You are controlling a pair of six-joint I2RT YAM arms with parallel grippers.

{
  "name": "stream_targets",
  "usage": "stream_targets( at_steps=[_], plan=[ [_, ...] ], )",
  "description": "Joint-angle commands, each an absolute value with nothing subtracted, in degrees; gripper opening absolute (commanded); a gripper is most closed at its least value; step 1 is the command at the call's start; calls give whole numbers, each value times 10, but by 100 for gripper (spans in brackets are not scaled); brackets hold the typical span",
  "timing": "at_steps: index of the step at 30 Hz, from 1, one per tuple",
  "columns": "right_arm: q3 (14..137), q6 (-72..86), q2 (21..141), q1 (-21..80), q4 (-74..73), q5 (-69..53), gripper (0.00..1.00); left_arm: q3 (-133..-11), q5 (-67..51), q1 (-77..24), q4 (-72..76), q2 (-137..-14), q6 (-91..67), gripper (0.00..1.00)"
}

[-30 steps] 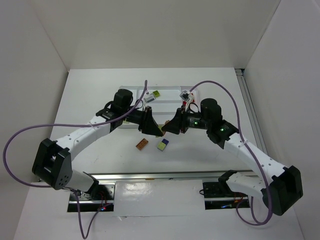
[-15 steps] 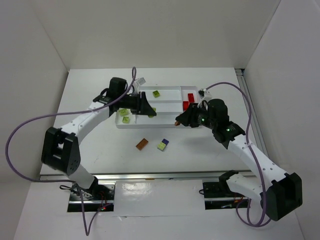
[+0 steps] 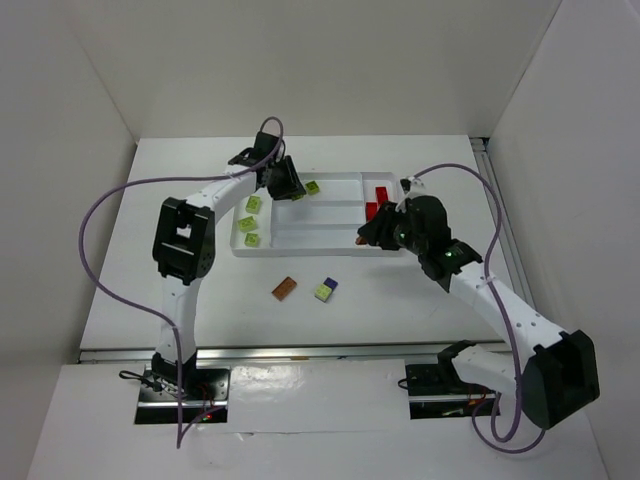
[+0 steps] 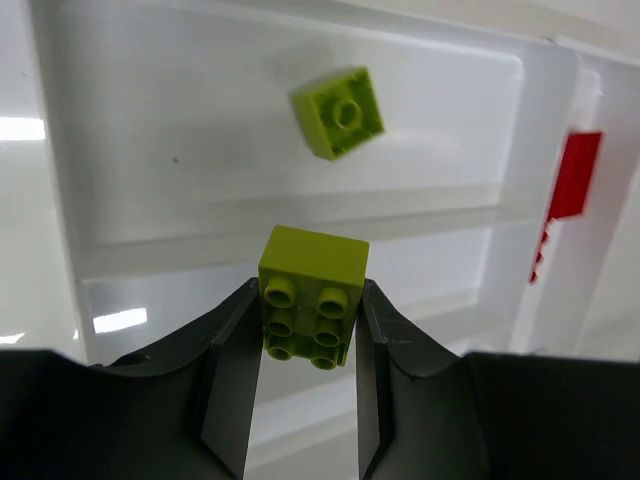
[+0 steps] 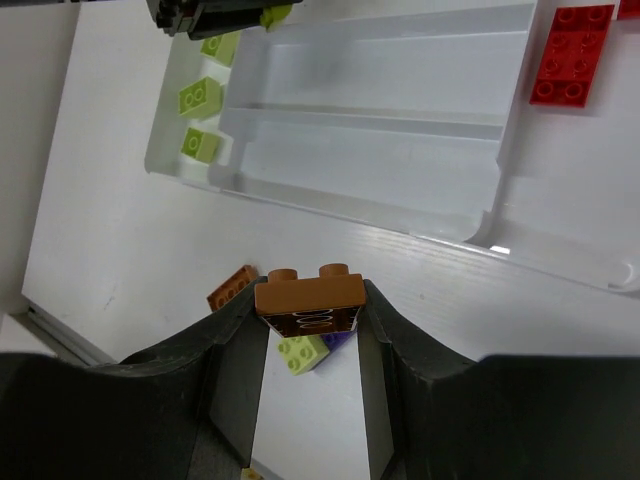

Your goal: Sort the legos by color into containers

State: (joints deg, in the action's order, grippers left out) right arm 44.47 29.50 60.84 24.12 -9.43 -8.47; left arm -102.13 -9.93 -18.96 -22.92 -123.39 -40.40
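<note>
The white tray [image 3: 322, 226] lies at the table's middle back. My left gripper [image 3: 291, 189] is shut on a lime green brick [image 4: 312, 290] and holds it over the tray's long compartments [image 4: 180, 130], near another lime brick [image 4: 340, 112]. My right gripper [image 3: 364, 239] is shut on a brown-orange brick [image 5: 308, 297] above the table, just in front of the tray's front edge [image 5: 380, 200]. Three lime bricks [image 3: 250, 222] lie in the left end section. Red bricks [image 3: 377, 200] lie in the right end section.
A brown-orange brick [image 3: 285, 288] and a lime brick joined to a purple one [image 3: 325, 290] lie on the table in front of the tray. They also show under my right gripper: brown [image 5: 232, 287], lime [image 5: 300, 352].
My left gripper has moved from the table in front of the tray to over its long compartments with the lime brick. My right gripper has shifted right with the brown-orange brick.
</note>
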Motion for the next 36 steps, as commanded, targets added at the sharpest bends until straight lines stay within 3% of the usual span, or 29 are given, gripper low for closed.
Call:
stream_targets(
  at_steps=[1,14,18,19,21,22,23,25,26,30,36],
  plan=[
    [451,294,658,244,-22,-62,19,-1077,-40,-187,-250,-1272,-426,0],
    [598,297,924,250,85,-30,19,-1189,-16,-182,-286,-1361,-438,3],
    [634,302,981,250,92,-30,21,-1189,-12,-182,-279,-1354,-425,33],
    [634,308,999,250,98,-30,22,-1189,-6,-182,-279,-1354,-425,57],
    [662,308,1020,250,98,-25,25,-1183,-6,-182,-284,-1347,-419,77],
    [674,308,1042,250,91,-19,28,-1183,-6,-182,-284,-1341,-411,85],
    [685,308,1050,250,86,-18,40,-1183,-6,-182,-284,-1341,-403,100],
    [702,301,1062,250,86,-13,56,-1183,-12,-182,-284,-1321,-396,100],
    [709,301,1069,250,80,-13,74,-1183,-12,-188,-284,-1313,-391,100],
    [709,291,1051,260,69,20,100,-1167,-12,-194,-284,-1264,-379,100],
    [666,261,943,281,33,109,100,-1119,1,-211,-279,-1140,-354,100]
  ],
)
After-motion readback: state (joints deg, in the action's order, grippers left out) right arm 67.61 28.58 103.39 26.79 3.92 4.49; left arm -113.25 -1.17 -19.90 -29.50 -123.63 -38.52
